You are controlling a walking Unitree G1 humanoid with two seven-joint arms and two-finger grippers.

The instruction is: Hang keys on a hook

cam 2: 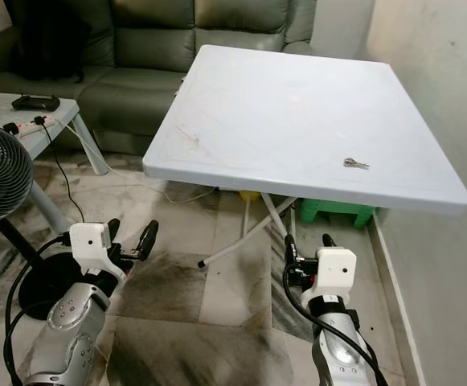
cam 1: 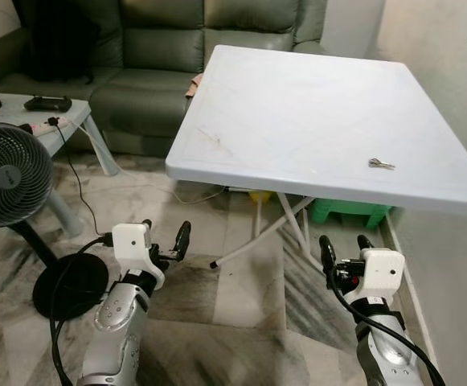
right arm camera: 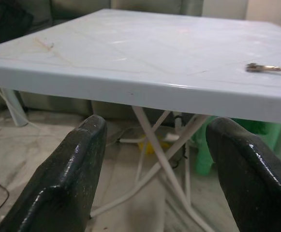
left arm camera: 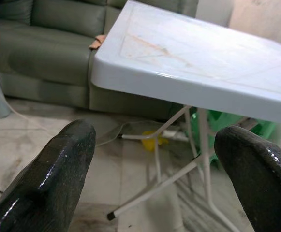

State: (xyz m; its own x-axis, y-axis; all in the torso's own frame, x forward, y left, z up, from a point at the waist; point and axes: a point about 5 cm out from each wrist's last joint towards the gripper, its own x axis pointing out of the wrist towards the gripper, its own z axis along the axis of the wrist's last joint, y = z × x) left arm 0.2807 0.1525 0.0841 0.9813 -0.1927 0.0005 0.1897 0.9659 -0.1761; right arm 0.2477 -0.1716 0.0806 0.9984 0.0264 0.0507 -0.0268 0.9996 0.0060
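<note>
A small bunch of keys [cam 1: 381, 164] lies near the front right edge of the white folding table [cam 1: 297, 112]; in the right wrist view the keys [right arm camera: 265, 68] rest flat on the tabletop. My left gripper [cam 1: 165, 235] is held low in front of the table's left corner, open, nothing between its fingers [left arm camera: 48, 183]. My right gripper [cam 1: 345, 246] hovers just in front of the table's front edge, near the keys, open and empty, its fingers [right arm camera: 70, 181] spread wide.
A green sofa [cam 1: 145, 56] stands behind the table. A black standing fan [cam 1: 8, 173] and a small side table [cam 1: 52, 121] with a cable are at the left. A green stool [cam 1: 350, 213] sits under the table by the right wall [cam 1: 450, 72].
</note>
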